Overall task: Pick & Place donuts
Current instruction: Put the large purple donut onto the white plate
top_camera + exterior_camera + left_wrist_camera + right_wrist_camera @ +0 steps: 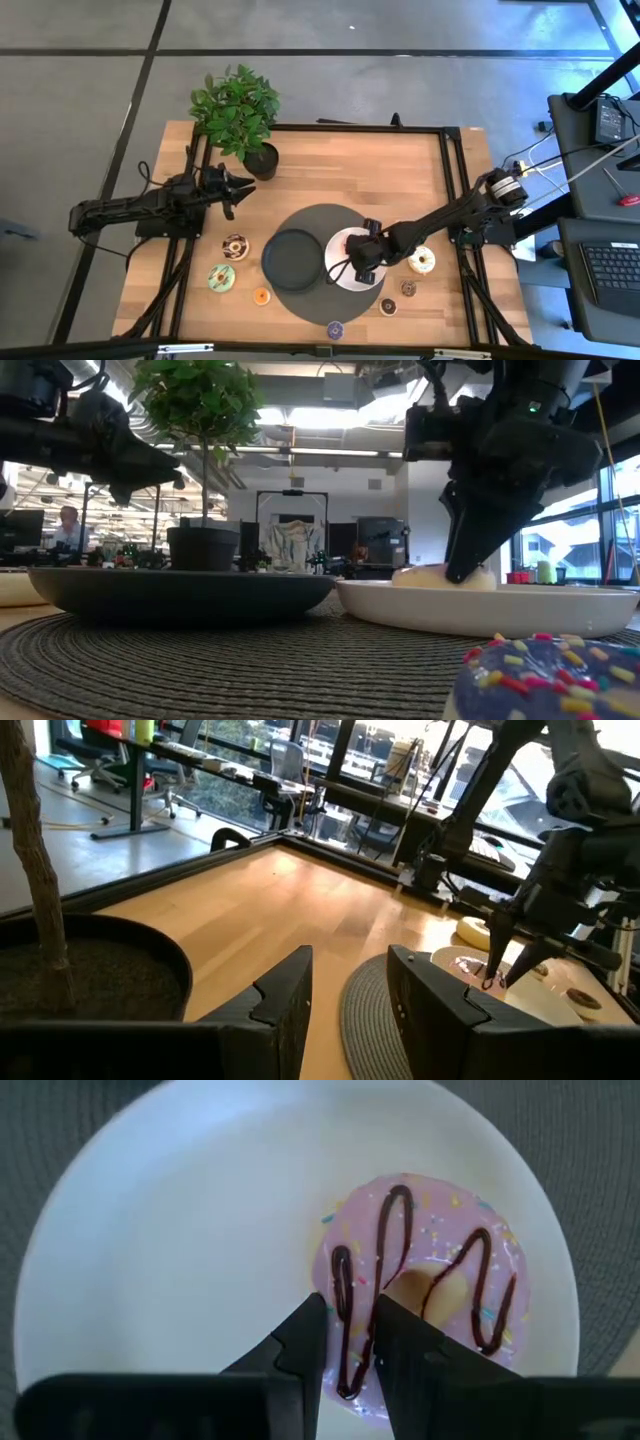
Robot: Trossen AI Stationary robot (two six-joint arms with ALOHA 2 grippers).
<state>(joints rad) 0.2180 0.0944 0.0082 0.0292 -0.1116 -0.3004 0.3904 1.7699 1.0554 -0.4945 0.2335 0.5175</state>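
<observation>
A pink donut with chocolate squiggles lies on the round white plate, and my right gripper is shut on it from above. The dark grey plate stands beside it on a round grey mat. On the wood lie a chocolate donut, a green one, a mini orange one, a white one and two mini brown ones. A purple mini donut lies at the mat's near edge. My left gripper is open and empty near the plant pot. My right gripper pinches the pink donut's ring between its two fingers, one fingertip at the outer rim and the other beside the hole. The fingers point down from above. The donut lies flat on the white plate.
A potted plant stands at the table's far left, close to my left gripper. A black frame rail runs along the table's right side. Bare wood shows at the far middle.
</observation>
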